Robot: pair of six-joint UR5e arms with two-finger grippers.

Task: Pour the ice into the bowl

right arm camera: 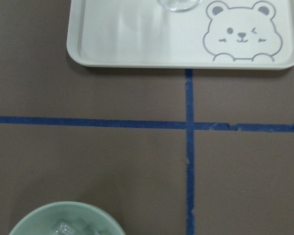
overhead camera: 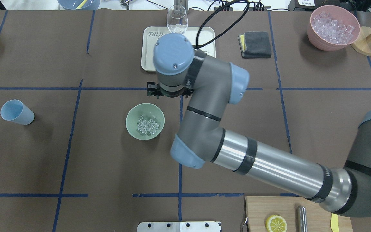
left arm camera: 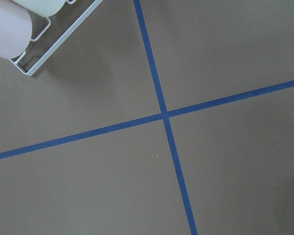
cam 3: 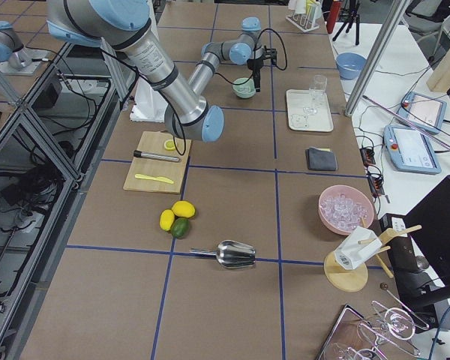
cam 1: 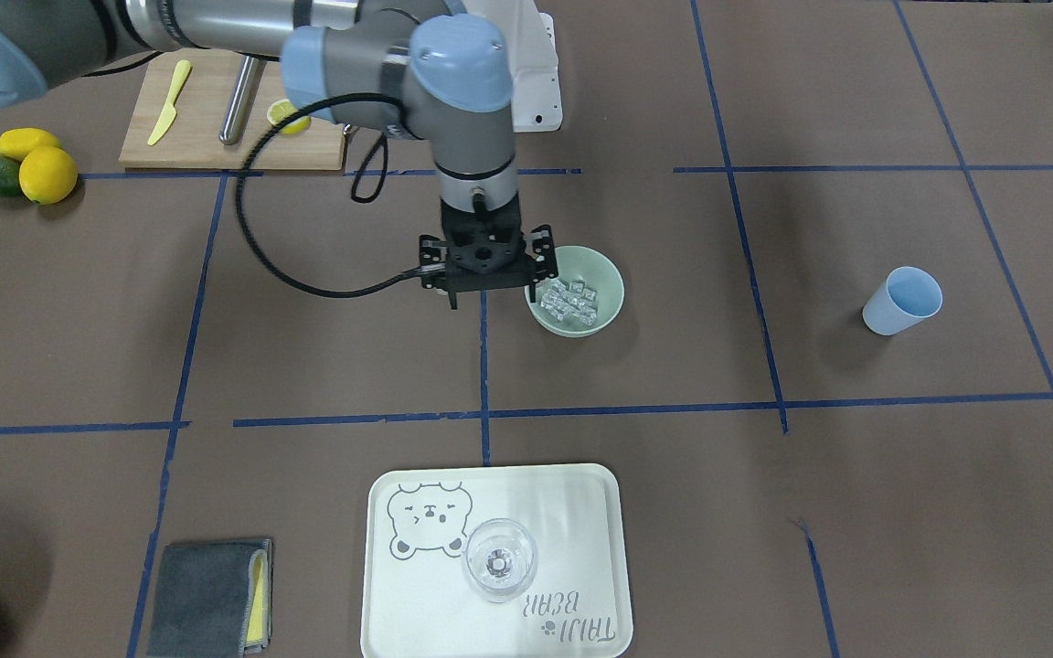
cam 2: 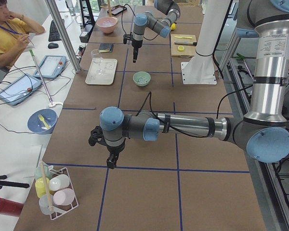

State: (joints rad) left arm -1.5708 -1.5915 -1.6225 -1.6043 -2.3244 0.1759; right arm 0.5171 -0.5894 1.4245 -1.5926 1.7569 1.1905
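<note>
The pale sage-green bowl (cam 1: 615,285) stands near the table's middle and holds a heap of clear ice cubes (cam 1: 570,302). It also shows in the overhead view (overhead camera: 131,121) with the ice (overhead camera: 147,125), and at the lower edge of the right wrist view (right arm camera: 36,221). My right gripper (cam 1: 492,294) points down just beside the bowl, on the tray side; its jaws look spread and empty. My left gripper (cam 2: 111,161) shows only in the exterior left view, far from the bowl, low over bare table; I cannot tell whether it is open or shut.
A blue cup (cam 1: 901,300) stands apart, on my left. A white bear tray (cam 1: 572,512) carries a clear glass (cam 1: 499,559). A pink bowl of ice (overhead camera: 333,27), a grey cloth (cam 1: 207,594), a cutting board (cam 1: 234,119) and lemons (cam 1: 47,174) lie around.
</note>
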